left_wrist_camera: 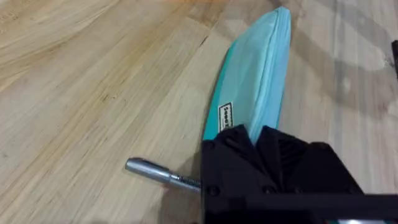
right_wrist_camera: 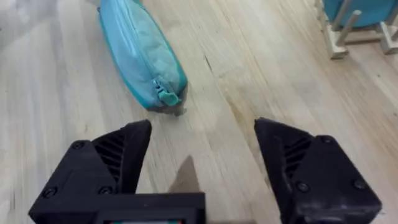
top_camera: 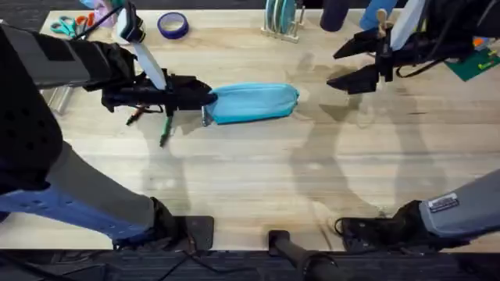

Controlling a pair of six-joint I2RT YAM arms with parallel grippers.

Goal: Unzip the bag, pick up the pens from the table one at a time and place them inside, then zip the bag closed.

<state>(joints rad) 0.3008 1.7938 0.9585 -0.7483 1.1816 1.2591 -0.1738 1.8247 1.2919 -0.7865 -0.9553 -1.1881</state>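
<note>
The left end effector (left_wrist_camera: 261, 140) is closed on the near end of the bag (top_camera: 254, 102), which lies flat mid-table (top_camera: 258, 179). The right end effector (right_wrist_camera: 202, 162) hangs open just off the bag's other end, by the zipper pull (right_wrist_camera: 168, 96). The soft fabric will likely buckle; pinch the small pull. A silver-tipped pen (left_wrist_camera: 155, 172) and a green pen (top_camera: 165, 133) lie beside the bag's left end.

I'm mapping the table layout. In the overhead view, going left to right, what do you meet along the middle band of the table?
Orange pen → green pen → left gripper at the bag's end → bag → right gripper.
</note>
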